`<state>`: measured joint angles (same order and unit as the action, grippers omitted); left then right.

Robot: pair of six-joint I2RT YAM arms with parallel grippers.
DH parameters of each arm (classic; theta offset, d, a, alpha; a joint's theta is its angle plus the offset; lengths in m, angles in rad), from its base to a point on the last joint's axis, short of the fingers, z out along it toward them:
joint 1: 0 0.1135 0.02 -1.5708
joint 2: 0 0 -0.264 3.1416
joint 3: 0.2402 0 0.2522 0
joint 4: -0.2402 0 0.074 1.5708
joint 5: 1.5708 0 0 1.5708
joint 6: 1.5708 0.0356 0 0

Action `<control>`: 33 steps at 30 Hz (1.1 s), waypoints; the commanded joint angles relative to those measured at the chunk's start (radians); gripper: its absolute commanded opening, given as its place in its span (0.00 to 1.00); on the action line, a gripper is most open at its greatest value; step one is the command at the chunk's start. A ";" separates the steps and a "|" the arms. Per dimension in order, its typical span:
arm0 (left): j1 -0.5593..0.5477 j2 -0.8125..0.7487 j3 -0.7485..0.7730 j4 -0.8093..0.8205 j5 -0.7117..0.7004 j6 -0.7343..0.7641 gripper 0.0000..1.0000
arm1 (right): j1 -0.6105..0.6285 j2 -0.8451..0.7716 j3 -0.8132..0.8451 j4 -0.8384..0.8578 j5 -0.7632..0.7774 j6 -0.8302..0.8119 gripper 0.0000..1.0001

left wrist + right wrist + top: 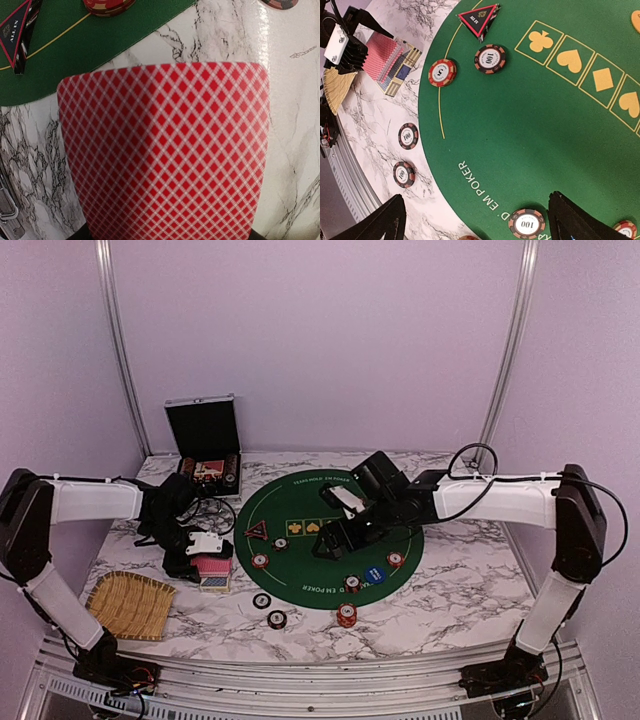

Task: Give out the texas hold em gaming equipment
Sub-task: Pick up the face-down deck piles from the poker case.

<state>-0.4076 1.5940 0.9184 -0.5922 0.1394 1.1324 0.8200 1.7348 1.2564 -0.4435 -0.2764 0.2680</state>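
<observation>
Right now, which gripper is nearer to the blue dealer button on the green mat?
The right. The right gripper hangs open over the mat, left of and beyond the blue dealer button. The left gripper holds red-backed cards off the mat's left edge.

The red-backed cards (213, 567) tilt just left of the green mat (320, 510); red chips (260, 561) dot its near edge, dark chips (262, 600) the marble (450, 590); a blue dealer button (372, 574), apparently, near-right.

White arm tubes (95, 500), black joints (580, 515), looping black cables (475, 452)
</observation>
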 commanded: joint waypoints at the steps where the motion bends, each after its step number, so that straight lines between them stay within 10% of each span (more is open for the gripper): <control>1: -0.005 -0.039 0.015 -0.007 0.022 -0.009 0.33 | -0.007 0.015 0.059 0.039 -0.038 0.017 0.96; 33: -0.048 -0.025 0.286 -0.202 0.082 -0.073 0.31 | -0.047 0.189 0.119 0.490 -0.436 0.327 0.90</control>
<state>-0.4438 1.5612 1.1526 -0.7547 0.1848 1.0771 0.7879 1.8839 1.3449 -0.1280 -0.5835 0.4816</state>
